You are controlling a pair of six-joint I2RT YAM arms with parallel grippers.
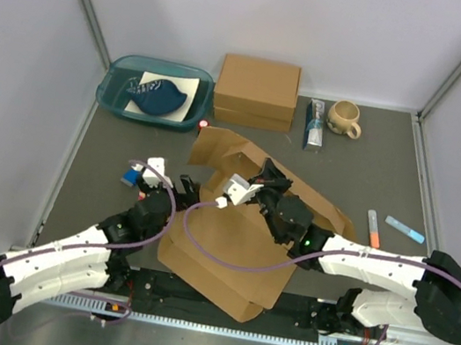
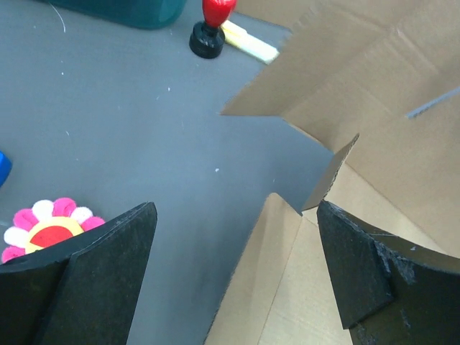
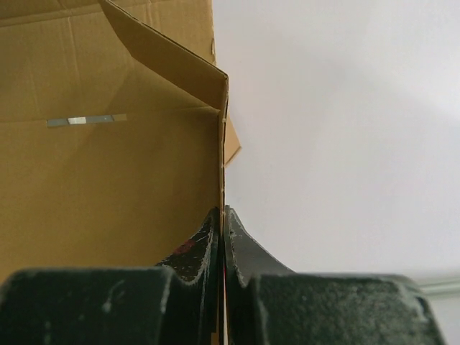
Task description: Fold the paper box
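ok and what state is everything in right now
paper box, partly folded, one wall raised
right hand, shut on the box's raised wall edge
left hand, open, gripping nothing
mug, upright
cardboard box at the back, closed
teal tray, holding a dark blue item

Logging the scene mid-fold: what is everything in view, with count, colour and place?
paper box: one, brown, table centre, flaps partly raised
cardboard box: one, brown, closed, far centre
tray: one, teal, far left
dark blue object: one, in the tray with a white sheet
mug: one, beige, far right
packet: one, grey-blue, left of the mug
peg: one, red on black, by the tray
marker: one, orange, right side
stick: one, light blue, beside the marker
flower toy: one, pink and yellow, by the left gripper
left gripper: one, black, open, at the paper box's left edge
right gripper: one, black, shut on a raised flap of the paper box
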